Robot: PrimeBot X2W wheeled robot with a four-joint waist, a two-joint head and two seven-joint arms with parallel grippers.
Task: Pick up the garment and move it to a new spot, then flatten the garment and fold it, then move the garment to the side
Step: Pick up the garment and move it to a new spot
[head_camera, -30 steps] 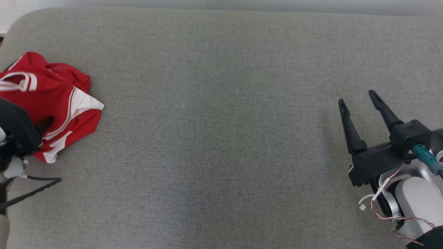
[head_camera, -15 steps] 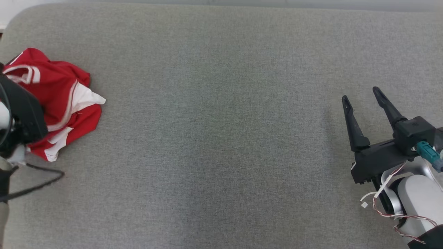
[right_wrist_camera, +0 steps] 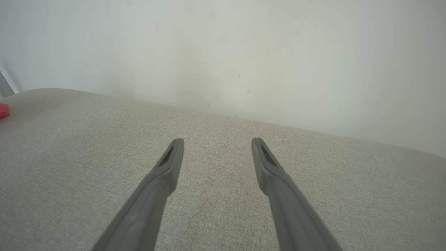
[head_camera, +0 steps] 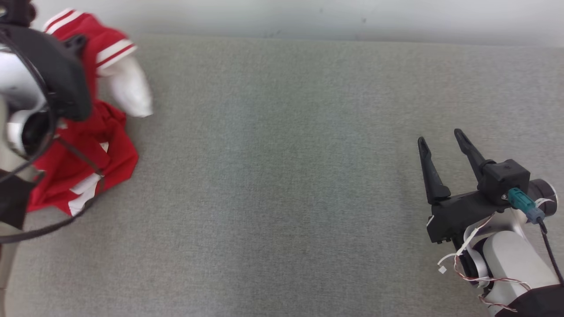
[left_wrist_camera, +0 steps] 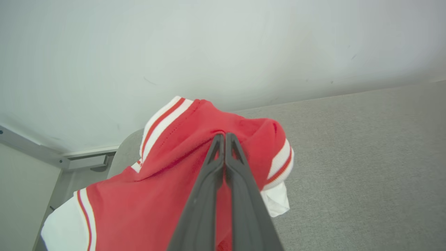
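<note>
Left tool [left_wrist_camera: 224, 136], apart a second ago, now sits clamped on a fold of the red-and-white jersey [left_wrist_camera: 163, 188], raising it at the left end of the grey fabric surface [head_camera: 282, 176], lower folds seemingly still touching; right tool [head_camera: 440, 137] waits, fingers apart, so pick-up looks underway.

Pinches red garment [left_wrist_camera: 156, 195] with left gripper [left_wrist_camera: 224, 136], fingers pressed flat together, wrist [head_camera: 17, 83] up high at far left. Holds right gripper [head_camera: 440, 137] spread wide at lower right, fingers pointing up, pale forearm [head_camera: 515, 259] behind it.
</note>
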